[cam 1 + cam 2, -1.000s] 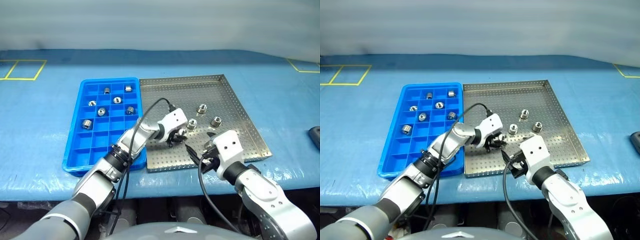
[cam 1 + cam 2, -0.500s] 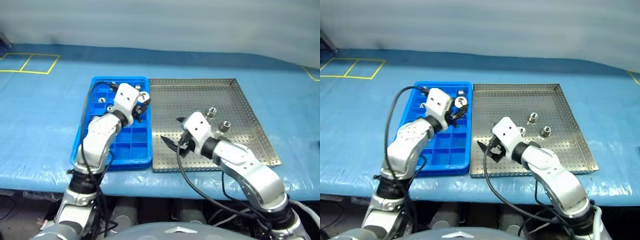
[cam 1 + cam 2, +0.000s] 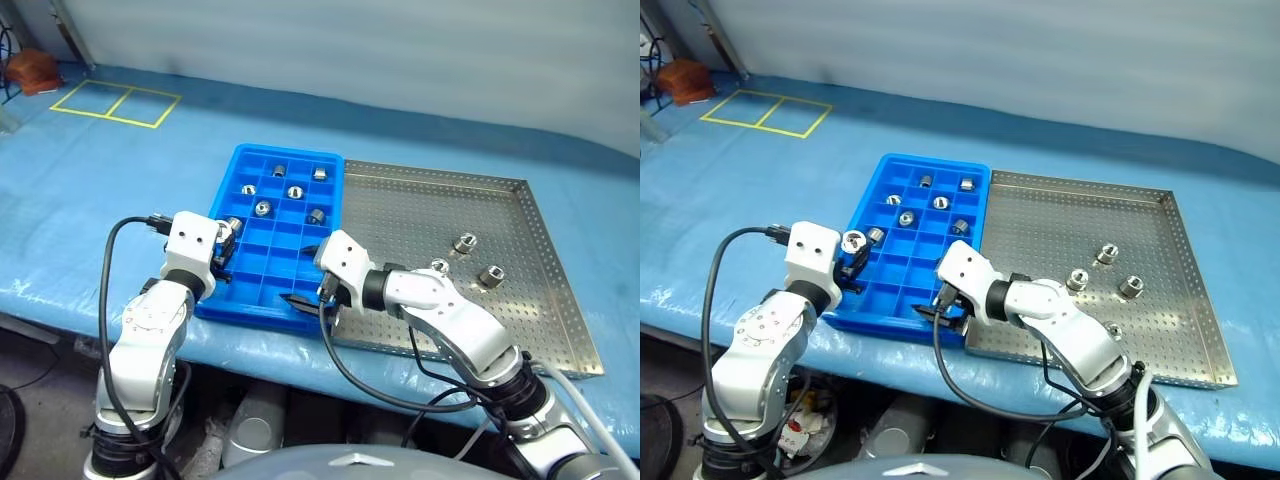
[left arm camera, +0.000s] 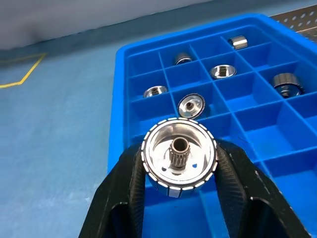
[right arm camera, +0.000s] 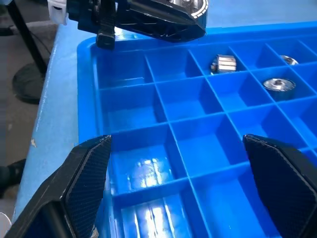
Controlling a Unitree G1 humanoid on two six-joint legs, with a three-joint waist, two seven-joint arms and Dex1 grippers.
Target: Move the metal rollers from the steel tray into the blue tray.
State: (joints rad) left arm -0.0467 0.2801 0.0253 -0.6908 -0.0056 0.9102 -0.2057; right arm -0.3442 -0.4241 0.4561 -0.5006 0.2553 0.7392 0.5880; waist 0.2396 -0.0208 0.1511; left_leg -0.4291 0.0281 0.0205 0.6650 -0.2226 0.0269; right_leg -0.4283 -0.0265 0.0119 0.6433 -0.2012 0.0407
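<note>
We are seeing the blue tray [image 3: 262, 262] lying just left of the steel tray [image 3: 420, 215], seven metal rollers [image 3: 262, 208] sitting in the blue tray's compartments, and three more [image 3: 465, 243] resting toward the steel tray's right side.

I am working in what looks like a workshop or robot test bay, not a home. My desk [image 3: 90, 190] is wrapped in a wrinkled blue plastic sheet and marked with yellow tape squares [image 3: 115, 103], the kind used to lay out stations. On it lie a blue tray [image 3: 240, 295] of small square compartments for sorting parts and a perforated steel tray [image 3: 400, 215], both holding machined metal rollers [image 3: 463, 243]. Behind the desk runs a plain pale wall [image 3: 400, 50], and under its front edge I see bare floor [image 3: 30, 350].
</note>
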